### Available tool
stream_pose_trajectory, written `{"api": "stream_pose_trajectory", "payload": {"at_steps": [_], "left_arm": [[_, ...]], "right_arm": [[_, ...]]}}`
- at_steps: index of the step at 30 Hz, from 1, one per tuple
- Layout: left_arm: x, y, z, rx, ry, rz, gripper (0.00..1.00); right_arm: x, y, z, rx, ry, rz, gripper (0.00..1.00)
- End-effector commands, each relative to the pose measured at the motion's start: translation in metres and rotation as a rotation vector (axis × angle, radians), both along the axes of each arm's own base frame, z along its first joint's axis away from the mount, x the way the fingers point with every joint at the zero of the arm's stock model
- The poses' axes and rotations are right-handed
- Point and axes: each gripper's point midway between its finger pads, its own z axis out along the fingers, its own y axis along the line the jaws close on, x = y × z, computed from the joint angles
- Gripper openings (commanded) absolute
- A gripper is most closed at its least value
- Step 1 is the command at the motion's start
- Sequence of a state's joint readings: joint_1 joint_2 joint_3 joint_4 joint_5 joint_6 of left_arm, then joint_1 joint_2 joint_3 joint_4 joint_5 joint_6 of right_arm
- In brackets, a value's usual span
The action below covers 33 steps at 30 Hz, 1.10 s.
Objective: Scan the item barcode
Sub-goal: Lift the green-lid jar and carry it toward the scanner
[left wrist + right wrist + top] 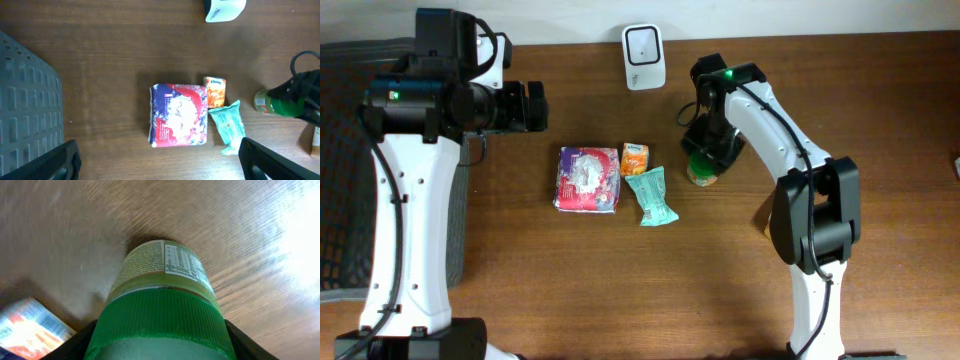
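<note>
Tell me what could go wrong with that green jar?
The right tool flanks only the ribbed lid of the jar, so it might slip or tip when lifted. A barcode shows on its label, but the scanner may read nothing. If dropped, it could roll into the packets.

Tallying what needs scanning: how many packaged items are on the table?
5: a red-and-blue packet, an orange tissue pack at its right, a teal packet below that, a green-lidded jar, and a partly hidden item furthest right. The right arm may hide more.
</note>
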State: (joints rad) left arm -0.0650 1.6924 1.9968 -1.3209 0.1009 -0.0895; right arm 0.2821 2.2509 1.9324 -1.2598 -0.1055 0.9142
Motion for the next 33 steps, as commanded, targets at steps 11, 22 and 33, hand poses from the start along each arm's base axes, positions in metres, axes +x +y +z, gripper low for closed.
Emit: {"api": "stream_pose_trajectory", "payload": {"at_steps": [11, 22, 33], "left_arm": [[-0.003, -0.001, 0.006, -0.008, -0.016, -0.012, 0.99], [-0.003, -0.001, 0.006, -0.008, -0.016, -0.012, 0.99], [-0.003, -0.001, 0.006, -0.008, -0.016, -0.012, 0.99]], "right_arm": [[0.0, -0.019, 0.029, -0.078, -0.057, 1.034, 0.6], [0.001, -0.018, 0.013, -0.08, -0.052, 0.935, 0.96], [0.026, 0.008, 0.041, 0.114, -0.106, 0.108, 0.99]]}}
